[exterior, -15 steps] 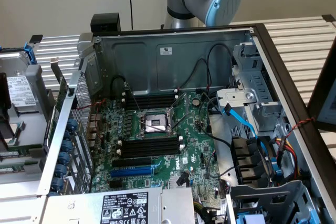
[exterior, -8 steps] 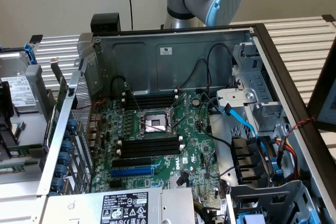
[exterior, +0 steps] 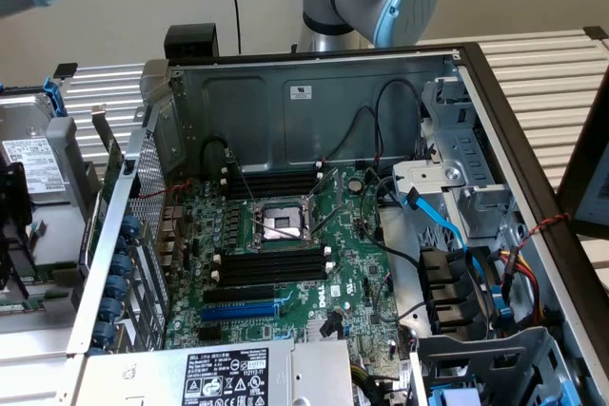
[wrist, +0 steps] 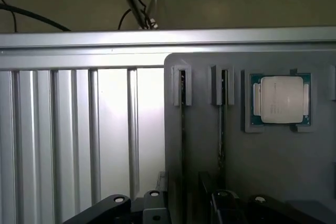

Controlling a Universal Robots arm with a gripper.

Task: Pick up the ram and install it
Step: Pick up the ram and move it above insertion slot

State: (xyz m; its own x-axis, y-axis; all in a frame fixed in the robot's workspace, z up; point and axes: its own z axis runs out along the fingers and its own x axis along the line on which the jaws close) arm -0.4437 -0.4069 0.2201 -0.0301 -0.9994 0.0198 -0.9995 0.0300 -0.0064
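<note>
**Open fingers over the ram in its holder**

The gripper (wrist: 186, 205) hangs with its fingers (wrist: 223, 208) spread and empty. They straddle a narrow groove in the grey holder (wrist: 262, 156), where what looks like the ram (wrist: 182, 129) stands on edge as a thin dark line. In the open computer case (exterior: 314, 102), the black memory slots (exterior: 271, 263) sit empty. I'd judge the stick light, stiff and fragile. It is best pinched squarely across its flat faces near the middle, clear of the contacts.
</note>
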